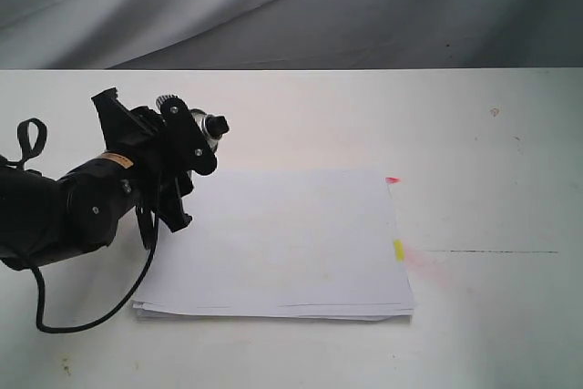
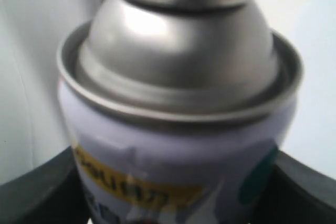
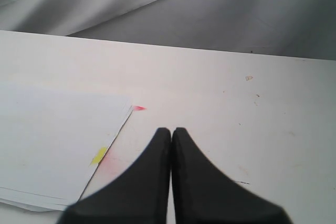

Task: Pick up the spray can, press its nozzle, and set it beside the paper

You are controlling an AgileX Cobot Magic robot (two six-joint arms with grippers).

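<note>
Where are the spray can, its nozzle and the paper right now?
spray can [image 2: 178,135], left wrist view, on its white body just below the rim.
nozzle [image 1: 217,125], exterior view, on the black button.
paper [image 1: 282,243], exterior view, on the middle of the top sheet.

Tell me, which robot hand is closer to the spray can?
Left. The left gripper is clamped around the spray can. The right gripper is shut, well away from the paper's tabbed edge, apart from the can.

The spray can [image 2: 178,150] fills the view, its silver dome [image 2: 178,51] close, with black fingers [image 2: 37,192] against both sides.
</note>
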